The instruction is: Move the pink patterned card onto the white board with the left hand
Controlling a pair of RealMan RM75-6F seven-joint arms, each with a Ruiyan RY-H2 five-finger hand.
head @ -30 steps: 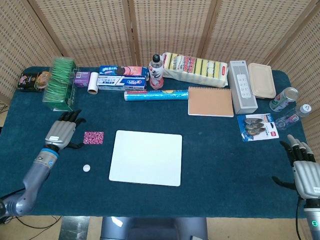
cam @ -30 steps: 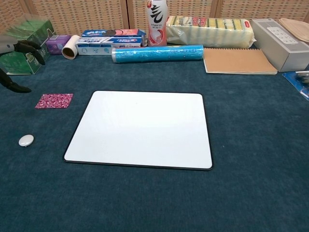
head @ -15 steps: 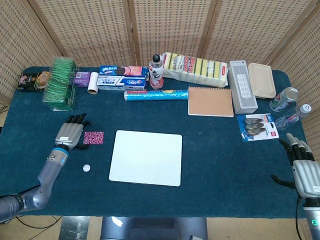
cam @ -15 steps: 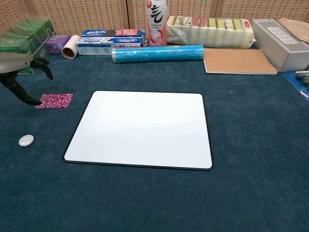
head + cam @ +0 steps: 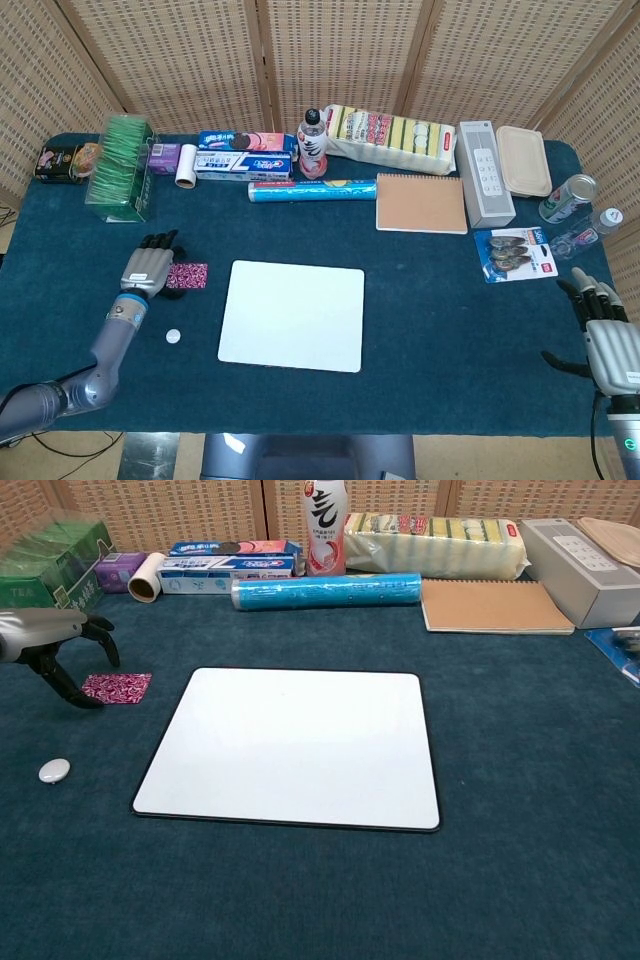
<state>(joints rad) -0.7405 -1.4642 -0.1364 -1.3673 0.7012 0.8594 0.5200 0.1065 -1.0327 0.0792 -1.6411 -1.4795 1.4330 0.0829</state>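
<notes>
The pink patterned card (image 5: 189, 276) (image 5: 119, 687) lies flat on the blue cloth, just left of the white board (image 5: 293, 314) (image 5: 290, 748). My left hand (image 5: 150, 264) (image 5: 55, 650) hovers over the card's left edge, fingers spread and curled downward, a fingertip (image 5: 85, 701) down at the card's left corner. Nothing is held in it. My right hand (image 5: 606, 335) is held open above the table's far right edge, away from the card and board.
A small white disc (image 5: 174, 337) (image 5: 54, 770) lies in front of the left hand. Along the back stand a green box (image 5: 122, 165), tape roll (image 5: 186, 166), toothpaste box (image 5: 243, 167), bottle (image 5: 314, 144), blue roll (image 5: 311, 189), notebook (image 5: 421, 203) and a grey power strip box.
My left hand has moved right and lowered onto the left edge of the card. The card, the board and the right hand have stayed put.
</notes>
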